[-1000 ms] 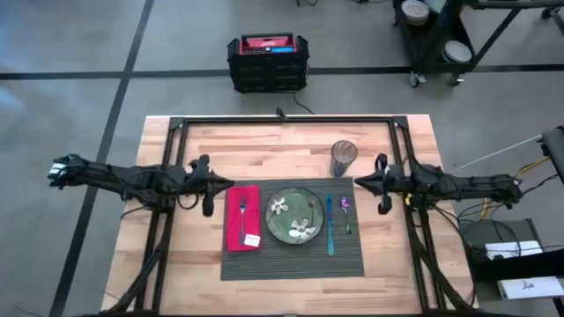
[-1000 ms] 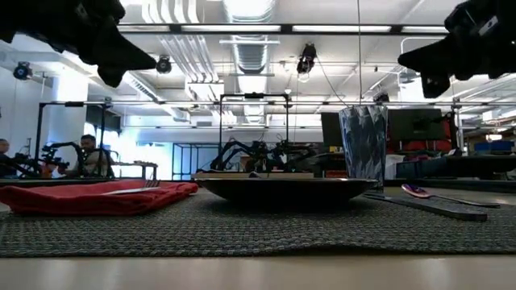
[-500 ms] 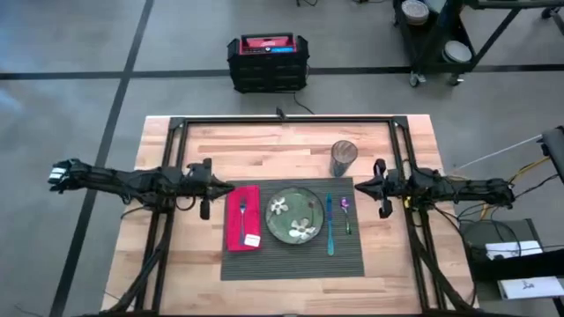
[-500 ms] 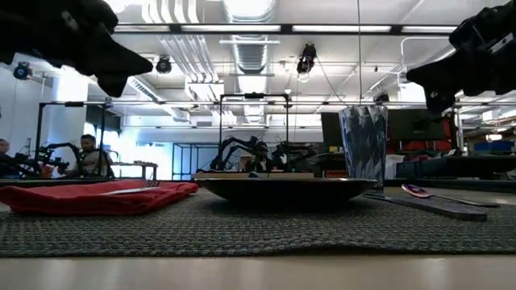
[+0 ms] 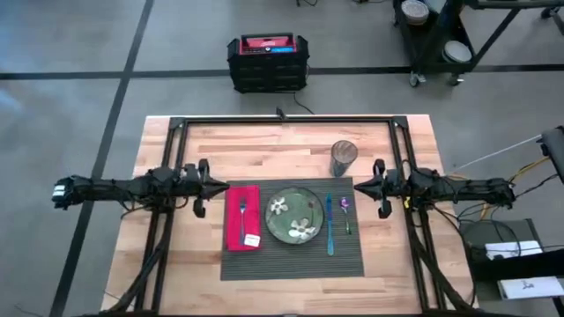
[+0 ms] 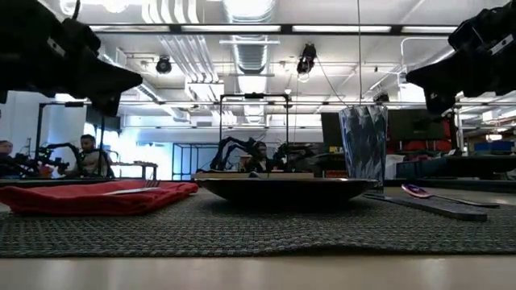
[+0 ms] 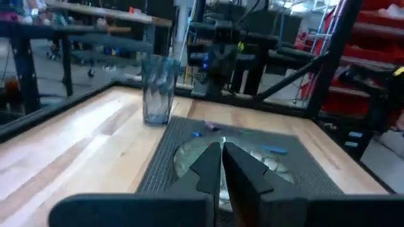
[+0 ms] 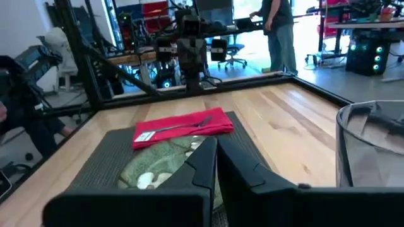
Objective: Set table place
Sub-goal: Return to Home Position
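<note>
Grey ribbed matting, the place [image 5: 291,262], is lying flat on the table [image 5: 264,150], toward the near half of the wood and midway between the two arms. It is looking thin, light and floppy, and its fine ribs are probably gripping the wood rather than sliding. Loaded as it is, it is likely asking to be pinched only at a bare near corner or along the empty near strip, and dragged low rather than lifted, since lifting would be tipping everything on it.

A green plate [image 5: 293,216] is sitting at its middle. A red napkin [image 5: 242,220] carrying a fork [image 5: 242,211] is lying just to the plate's left. A blue-handled utensil [image 5: 330,224] and a purple spoon [image 5: 345,211] are lying to the plate's right. A clear tumbler [image 5: 343,158] is standing just beyond the far right corner, seemingly on the wood.

Left gripper [image 7: 221,154] is hovering off the mat's left edge and right gripper [image 8: 216,151] off its right edge. Each is pointing inward with its fingers pressed together and carrying nothing.
</note>
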Tool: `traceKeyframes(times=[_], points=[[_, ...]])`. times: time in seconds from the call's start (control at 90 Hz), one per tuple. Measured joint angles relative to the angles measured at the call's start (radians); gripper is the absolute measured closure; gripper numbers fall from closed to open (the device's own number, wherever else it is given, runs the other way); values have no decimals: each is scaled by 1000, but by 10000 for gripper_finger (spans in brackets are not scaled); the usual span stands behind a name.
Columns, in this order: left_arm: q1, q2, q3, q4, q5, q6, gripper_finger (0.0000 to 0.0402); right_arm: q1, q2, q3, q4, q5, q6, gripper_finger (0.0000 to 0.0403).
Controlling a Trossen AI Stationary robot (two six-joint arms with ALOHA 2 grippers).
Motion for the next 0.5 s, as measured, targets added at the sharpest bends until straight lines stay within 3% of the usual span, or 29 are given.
traceKeyframes(times=[0.3, 0.5], points=[[0, -148, 0, -243, -13, -7, 395, 0, -1, 0, -1, 0, -4, 403], [1, -239, 0, -240, -27, 27, 394, 0, -1, 0, 0, 7, -6, 403]])
